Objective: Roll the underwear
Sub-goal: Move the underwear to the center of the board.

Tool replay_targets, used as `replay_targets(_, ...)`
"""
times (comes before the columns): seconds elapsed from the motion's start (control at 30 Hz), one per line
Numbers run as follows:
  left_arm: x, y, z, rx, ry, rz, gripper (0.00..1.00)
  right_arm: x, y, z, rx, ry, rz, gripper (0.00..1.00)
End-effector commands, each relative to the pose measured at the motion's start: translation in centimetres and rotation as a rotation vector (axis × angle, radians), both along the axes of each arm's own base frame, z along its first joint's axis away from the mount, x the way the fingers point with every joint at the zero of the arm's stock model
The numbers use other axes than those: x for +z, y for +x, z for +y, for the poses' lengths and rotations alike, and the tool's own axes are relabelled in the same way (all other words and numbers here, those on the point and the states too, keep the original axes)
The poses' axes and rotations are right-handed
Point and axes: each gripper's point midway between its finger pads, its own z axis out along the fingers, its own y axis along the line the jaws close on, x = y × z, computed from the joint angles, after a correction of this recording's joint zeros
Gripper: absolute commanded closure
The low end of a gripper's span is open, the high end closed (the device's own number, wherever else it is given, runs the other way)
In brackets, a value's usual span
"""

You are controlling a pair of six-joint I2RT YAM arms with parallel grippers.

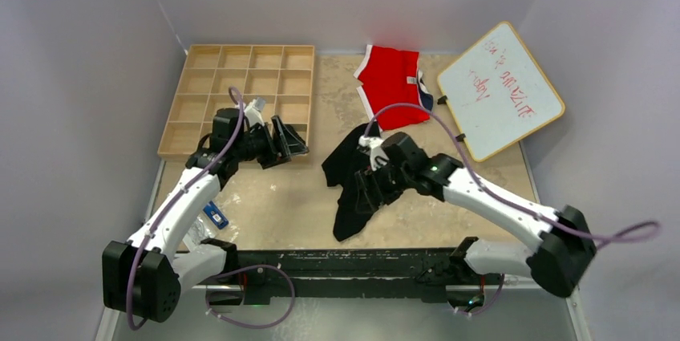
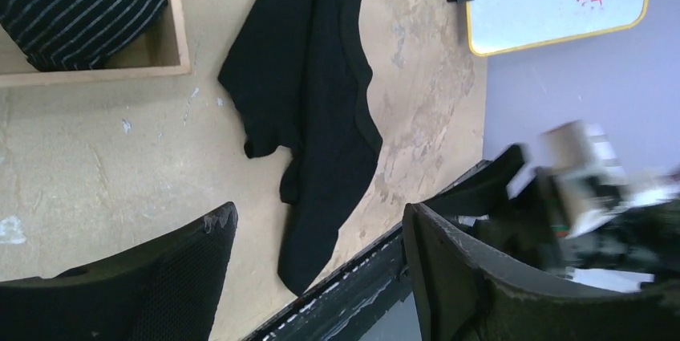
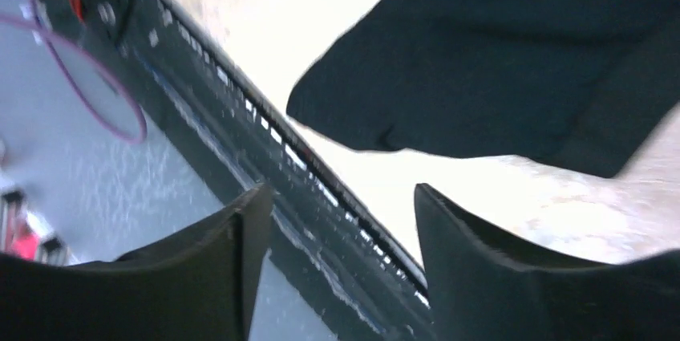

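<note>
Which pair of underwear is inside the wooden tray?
The black striped one, bunched in a tray compartment; the plain black pair and the red briefs lie on the table.

The left arm [image 1: 180, 200] reaches from its base between one and two o'clock, left gripper [image 1: 286, 142] spread wide. The right arm [image 1: 491, 194] stretches low toward ten o'clock; right gripper [image 1: 366, 188] seems parted too, its wrist view blurred

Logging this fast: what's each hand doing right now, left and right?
Left hand: open, holding nothing.
Right hand: open, holding nothing.
</note>
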Motion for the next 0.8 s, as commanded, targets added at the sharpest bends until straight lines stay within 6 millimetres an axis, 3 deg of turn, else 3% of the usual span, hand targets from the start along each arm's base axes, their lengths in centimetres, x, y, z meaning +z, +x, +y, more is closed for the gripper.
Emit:
replay_targets(0.0,0.0,-0.9,-1.3,-0.079,-0.032,-0.022,0.27,3.3,5.2,-2.9,-0.311,-0.016,-0.213,0.29)
replay_targets(0.17,-1.1,-2.3,-3.7,-0.163,0.007,-0.007,0.28,0.7,8.6,-7.0,-0.576,-0.041,-0.111,0.29)
replay_targets(0.33,-2.5,-3.9,-5.7,-0.210,0.018,0.030,0.29,-2.5,8.9,-6.8,-0.672,-0.047,0.038,0.31)
replay_targets(0.53,-3.1,-4.0,-5.3,-0.186,0.041,0.036,0.30,-7.3,7.3,-6.9,-0.721,-0.105,0.179,0.38)
replay_targets(0.67,-3.2,-3.9,-5.3,-0.191,0.051,0.038,0.30,-9.2,6.9,-7.2,-0.724,-0.141,0.212,0.42)
replay_targets(0.77,-3.3,-3.7,-5.5,-0.200,0.056,0.042,0.31,-9.5,7.4,-6.6,-0.693,-0.122,0.202,0.57)
